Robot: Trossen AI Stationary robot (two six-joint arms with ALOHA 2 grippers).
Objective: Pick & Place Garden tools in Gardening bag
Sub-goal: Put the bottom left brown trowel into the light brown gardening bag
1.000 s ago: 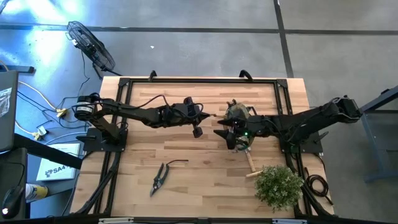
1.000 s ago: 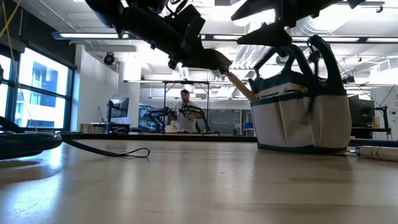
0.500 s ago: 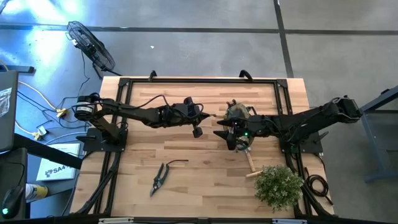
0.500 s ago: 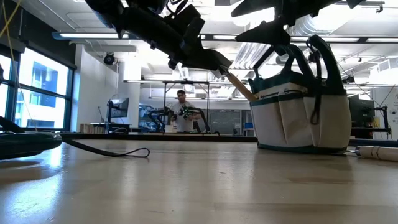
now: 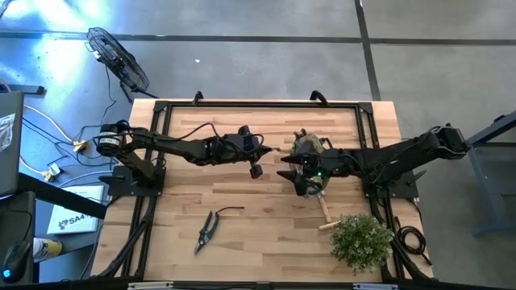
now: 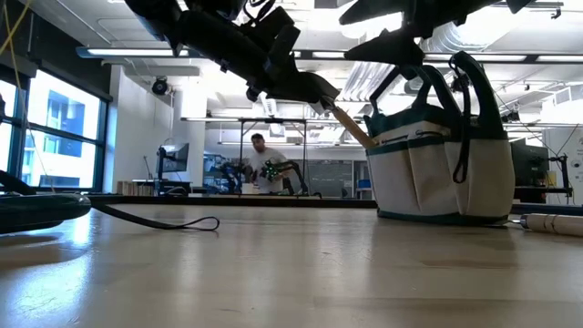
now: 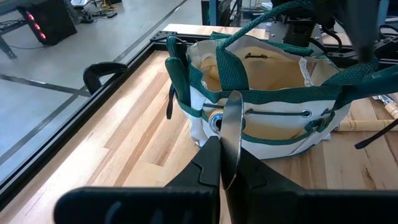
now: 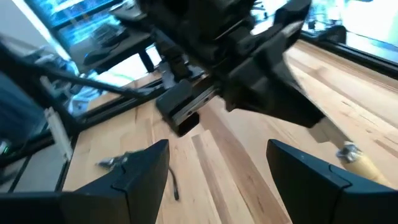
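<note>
Left tool (image 7: 225,163) is clamped on a trowel (image 7: 232,134): the metal blade stands edge-on between the fingers, and the pale wooden handle points toward the gardening bag (image 7: 273,106). In the low view the trowel handle (image 6: 351,128) is raised off the worktop (image 6: 291,273), its end just beside the gardening bag (image 6: 442,173) rim. The bag stands upright, mouth open, near the middle of the worktop (image 5: 242,234).

Right tool (image 8: 217,168) has its fingers spread wide with nothing between them; in the high view the right tool (image 5: 300,182) hangs over the bag (image 5: 306,145), its fingertips reaching past the bag's left side.

A second wooden-handled trowel (image 5: 325,211) lies on the worktop between the bag and the bushy plant (image 5: 361,240). Pruning shears (image 5: 206,230) lie well apart, toward the left front. A person (image 6: 264,164) is visible in the room behind.
</note>
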